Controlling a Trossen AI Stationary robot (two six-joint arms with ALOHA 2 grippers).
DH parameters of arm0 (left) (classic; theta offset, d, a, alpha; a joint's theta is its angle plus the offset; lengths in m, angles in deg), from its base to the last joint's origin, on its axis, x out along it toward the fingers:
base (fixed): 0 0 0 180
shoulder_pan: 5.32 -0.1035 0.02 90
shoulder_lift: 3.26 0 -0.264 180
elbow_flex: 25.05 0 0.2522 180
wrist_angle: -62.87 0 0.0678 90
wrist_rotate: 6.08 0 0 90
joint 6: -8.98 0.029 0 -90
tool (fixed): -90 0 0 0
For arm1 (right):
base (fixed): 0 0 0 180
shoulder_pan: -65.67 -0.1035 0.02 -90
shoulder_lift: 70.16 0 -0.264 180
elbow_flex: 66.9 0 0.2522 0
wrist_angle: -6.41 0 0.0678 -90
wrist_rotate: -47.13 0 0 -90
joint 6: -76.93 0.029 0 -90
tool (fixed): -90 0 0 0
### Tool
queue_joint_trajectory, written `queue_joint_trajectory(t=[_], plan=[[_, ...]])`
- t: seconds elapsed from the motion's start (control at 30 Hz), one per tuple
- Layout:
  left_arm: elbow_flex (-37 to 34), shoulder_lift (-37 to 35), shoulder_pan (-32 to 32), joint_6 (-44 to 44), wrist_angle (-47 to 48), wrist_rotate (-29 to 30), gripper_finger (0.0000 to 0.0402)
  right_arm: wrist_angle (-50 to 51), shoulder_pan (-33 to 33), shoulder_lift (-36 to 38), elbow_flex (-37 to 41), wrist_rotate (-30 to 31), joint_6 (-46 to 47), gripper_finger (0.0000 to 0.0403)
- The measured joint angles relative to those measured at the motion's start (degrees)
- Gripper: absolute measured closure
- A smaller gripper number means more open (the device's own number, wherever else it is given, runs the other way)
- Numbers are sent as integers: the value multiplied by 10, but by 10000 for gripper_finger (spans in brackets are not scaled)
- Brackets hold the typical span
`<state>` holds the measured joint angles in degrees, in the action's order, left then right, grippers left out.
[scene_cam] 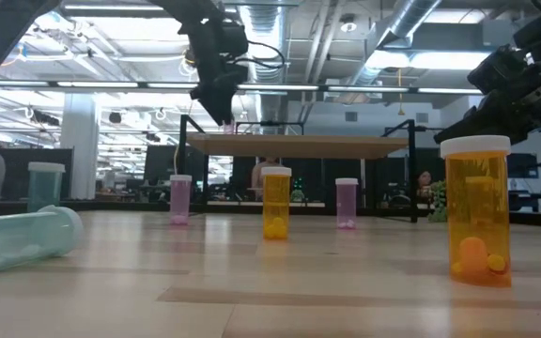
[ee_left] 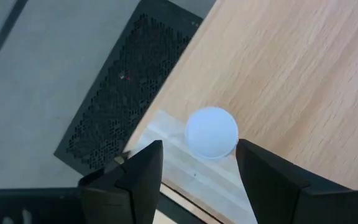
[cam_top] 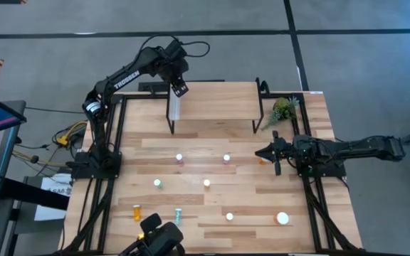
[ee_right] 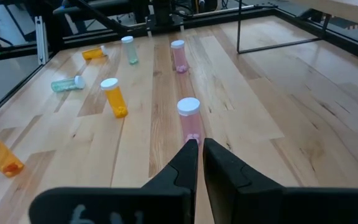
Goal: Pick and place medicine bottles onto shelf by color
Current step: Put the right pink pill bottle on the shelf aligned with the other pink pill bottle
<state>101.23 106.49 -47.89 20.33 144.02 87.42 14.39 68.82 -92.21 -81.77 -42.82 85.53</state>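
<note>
The left gripper (cam_top: 179, 89) hangs open over the shelf (cam_top: 212, 99) at its left end, upper centre of the high view, its fingers (ee_left: 143, 174) straddling a white-capped bottle (ee_left: 211, 132) standing there without touching it. The right gripper (cam_top: 263, 153), closed and empty, waits at right centre. Other medicine bottles (cam_top: 206, 183) dot the surface (cam_top: 240, 206) below.

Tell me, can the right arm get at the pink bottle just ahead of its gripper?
Probably yes. The pink bottle stands upright straight ahead of the right gripper, nothing between them, but the fingers are shut and must open first.
</note>
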Motion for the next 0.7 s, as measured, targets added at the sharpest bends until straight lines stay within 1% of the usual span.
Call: queue_joint_trajectory(t=[0.17,0.37,0.47,0.6,0.7], plan=[[23,-12,1,8,15,3,209,0,0,0,0,0,0,352],[26,-70,1,11,11,3,209,0,0,0,0,0,0,352],[26,-104,1,-2,6,-11,209,0,0,0,0,0,0,352],[26,-142,16,-10,-16,-47,209,0,0,0,0,0,0,352],[26,-161,37,-10,-25,-50,209,0,0,0,0,0,0,352]])
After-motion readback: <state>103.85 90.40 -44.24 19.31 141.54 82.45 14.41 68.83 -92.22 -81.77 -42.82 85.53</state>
